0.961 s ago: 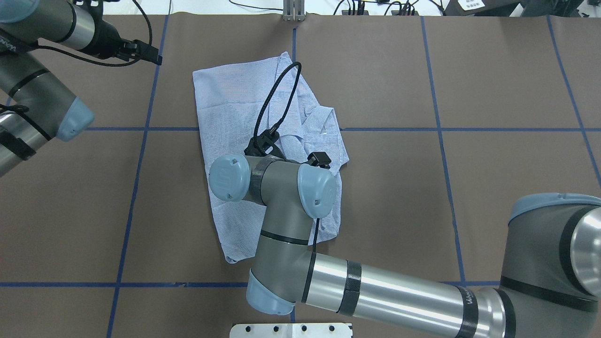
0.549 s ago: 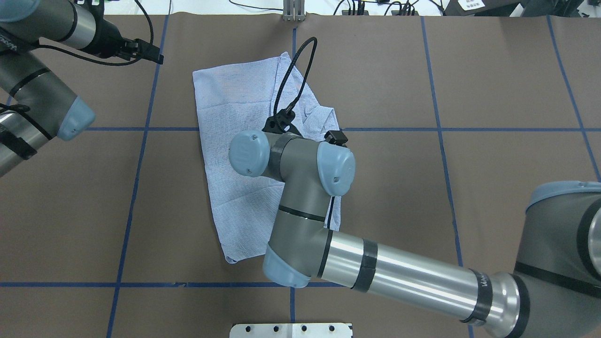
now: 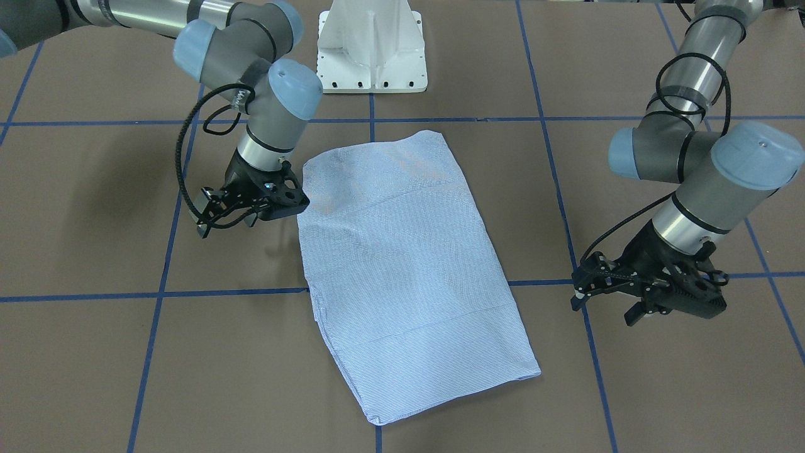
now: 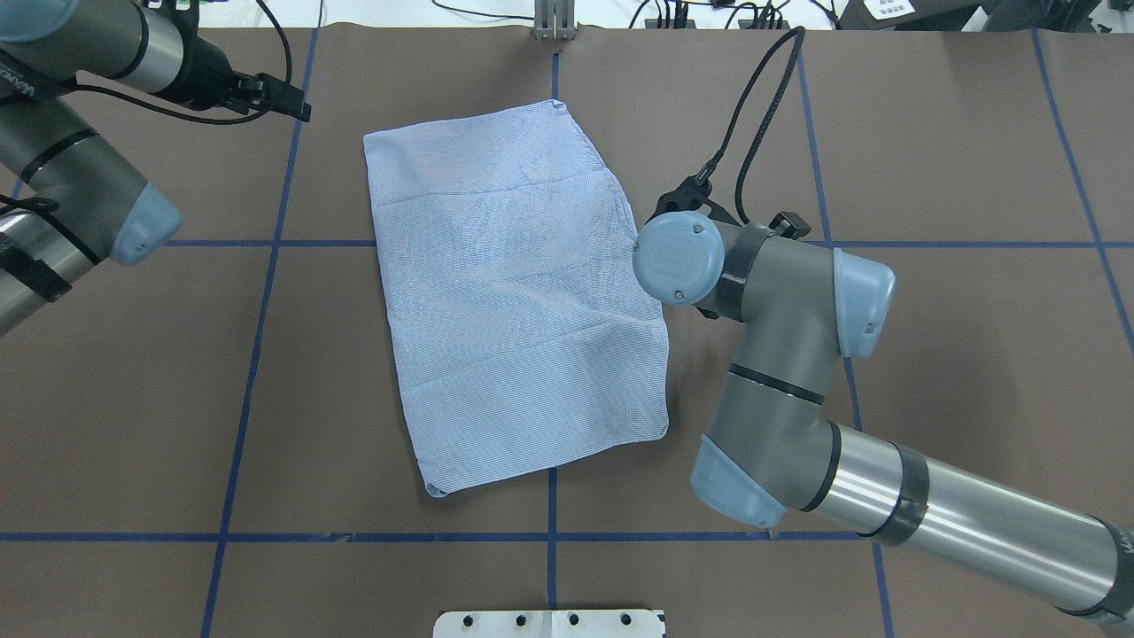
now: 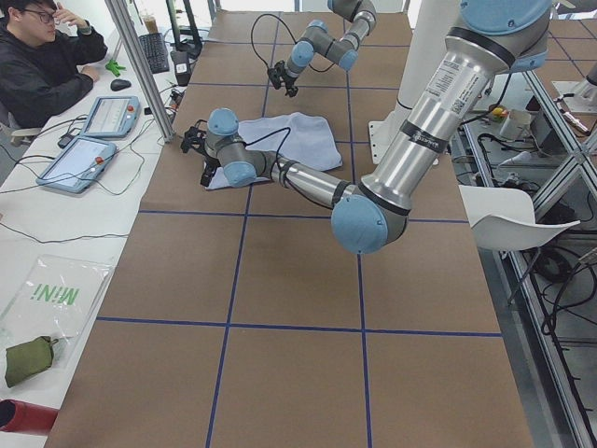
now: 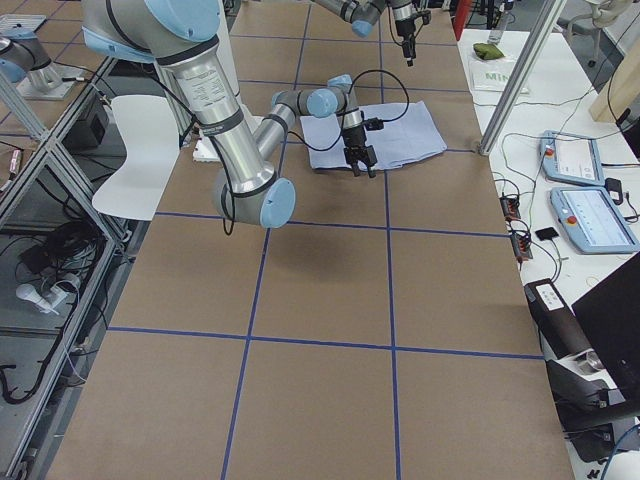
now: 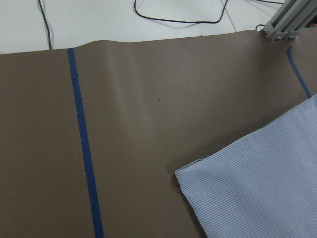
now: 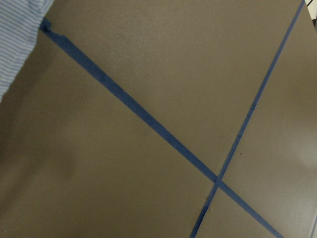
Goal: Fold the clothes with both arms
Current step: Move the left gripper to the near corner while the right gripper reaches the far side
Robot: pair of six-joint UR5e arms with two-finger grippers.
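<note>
Since 0.5 s ago the R arm (image 4: pixel 780 354) has swung clear of the shirt (image 4: pixel 514 292) and now sits at its 3 o'clock in the overhead view. The collar side that was showing is covered, so the shirt lies as one flat, smooth rectangle mid-bench, long axis approx 12-to-6.

R tool (image 3: pixel 226 223) hangs just off the cloth edge, empty, fingers looking parted. Prob it let go to leave the fold lying as laid. L tool (image 3: pixel 604 309) is parked well apart at the shirt's 10 o'clock, also empty and spread, likely kept out of the way of the R arm's sweep.

Bench (image 4: pixel 930 133) is brown w/ blue tape lines. Judging by the shape, the side folds are done and a crosswise fold may remain.
</note>
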